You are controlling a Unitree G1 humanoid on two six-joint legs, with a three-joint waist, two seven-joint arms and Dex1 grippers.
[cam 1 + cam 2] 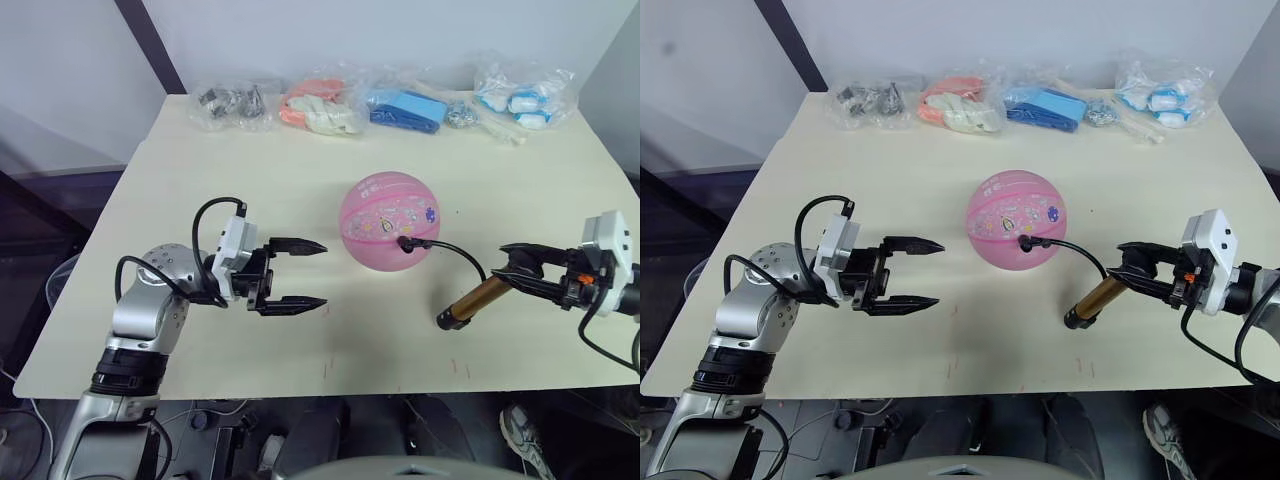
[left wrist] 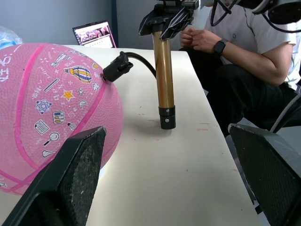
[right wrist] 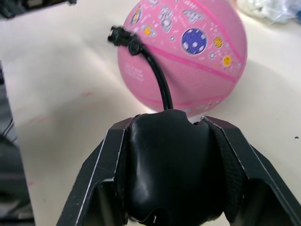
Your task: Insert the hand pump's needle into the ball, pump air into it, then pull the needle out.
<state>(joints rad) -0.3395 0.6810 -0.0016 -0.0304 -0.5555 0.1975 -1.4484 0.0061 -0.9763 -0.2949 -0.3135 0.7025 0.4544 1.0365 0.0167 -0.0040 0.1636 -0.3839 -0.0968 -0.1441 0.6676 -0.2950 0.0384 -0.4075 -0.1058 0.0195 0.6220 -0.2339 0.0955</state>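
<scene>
Nearest the camera, at lower left of the head view, the left gripper hovers low over the tabletop with its two fingers spread wide and nothing between them, pointing toward the ball but not touching it. At right of the frame the right gripper is closed on the black top end of the pump; the wrist view shows both fingers clamped around that black head. The pump stands tilted, its lower black cap resting on the tabletop near the lower right of the ball. Its hose arcs up and over to a black fitting seated against the ball's right side, so the needle appears to be in the valve, though the pin itself is hidden.

The ball looks round at centre frame, free on the tabletop with nothing bracing it. That is the main risk: a pumping stroke or a tug on the hose could roll the ball, bend the needle or pop it out early. The pump's foot could also skid on the smooth top, since only one end is held. Clear bags line the upper edge, close together, and a seated person is close behind the pump in the left wrist view.
</scene>
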